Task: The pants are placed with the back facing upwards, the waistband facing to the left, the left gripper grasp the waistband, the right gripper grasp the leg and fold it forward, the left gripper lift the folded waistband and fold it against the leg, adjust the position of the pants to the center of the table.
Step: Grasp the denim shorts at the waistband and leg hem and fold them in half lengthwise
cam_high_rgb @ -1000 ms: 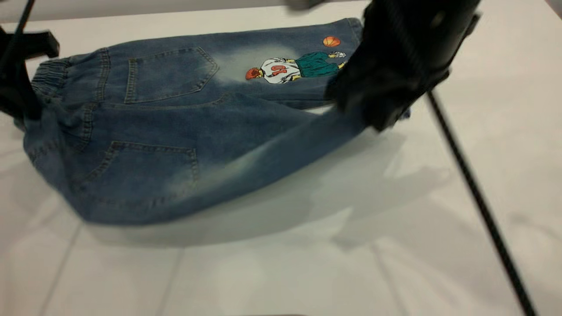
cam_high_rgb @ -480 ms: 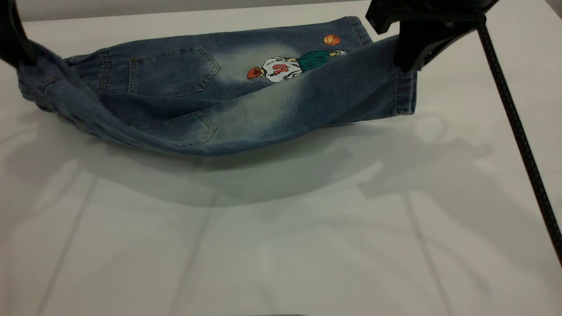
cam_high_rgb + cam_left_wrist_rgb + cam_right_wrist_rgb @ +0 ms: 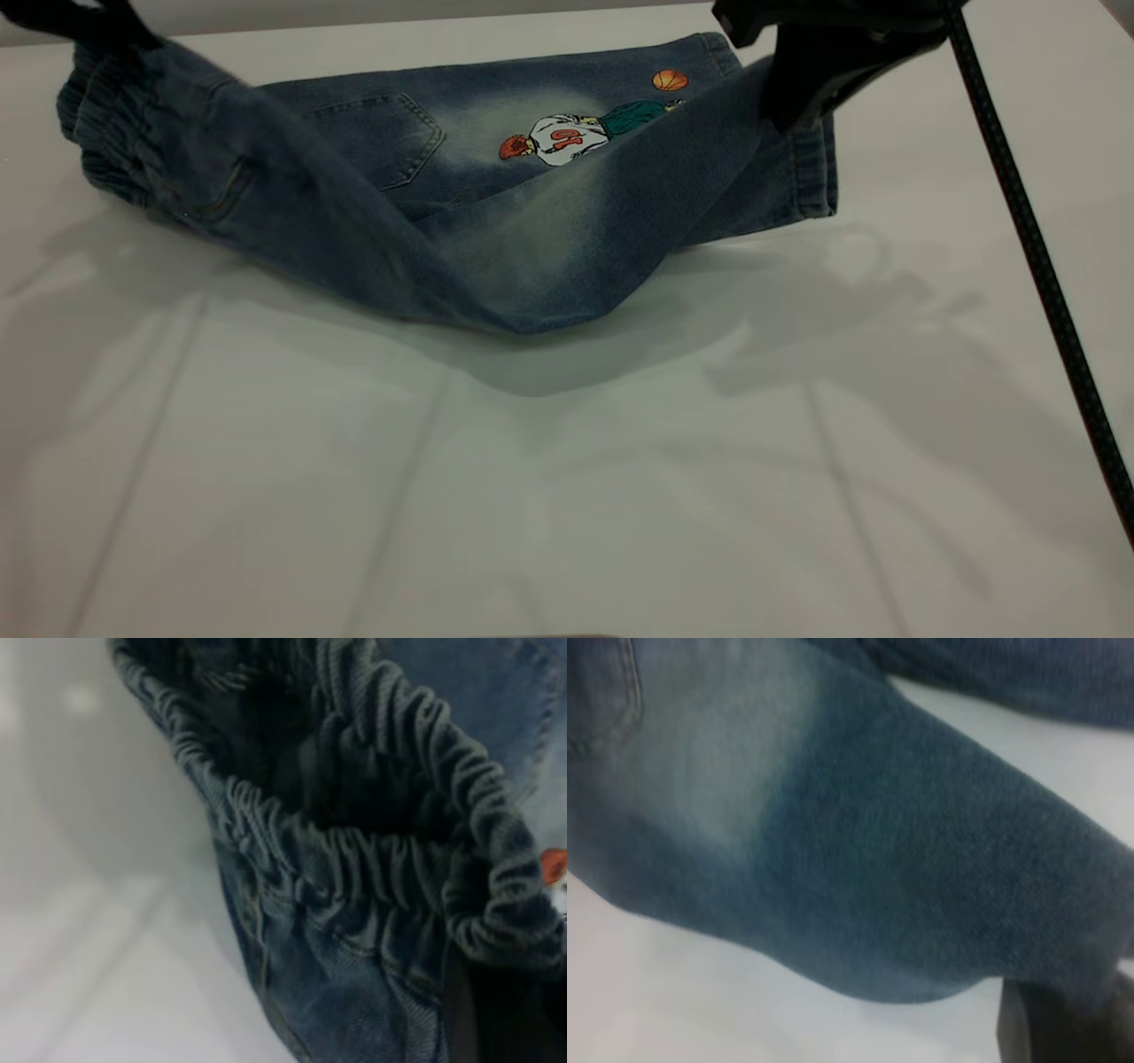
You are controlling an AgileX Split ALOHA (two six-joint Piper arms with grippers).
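Left gripper [image 3: 93,22] clenched on waistband [image 3: 111,142], held raised off table [image 3: 567,496]. Right gripper [image 3: 802,80] clamped on leg [image 3: 611,221] near hem, also lifted. Pants [image 3: 461,177] sagged between both sets of fingers, lowest fold just above table; printed leg lay flat behind.

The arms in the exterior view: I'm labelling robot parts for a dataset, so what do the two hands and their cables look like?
Both are plain black with no markings visible. The right hand is a chunky, angular claw under a bulky black body, with a thick black braided cable trailing from it. The left hand shows only as a thin black edge, cut off by the frame.
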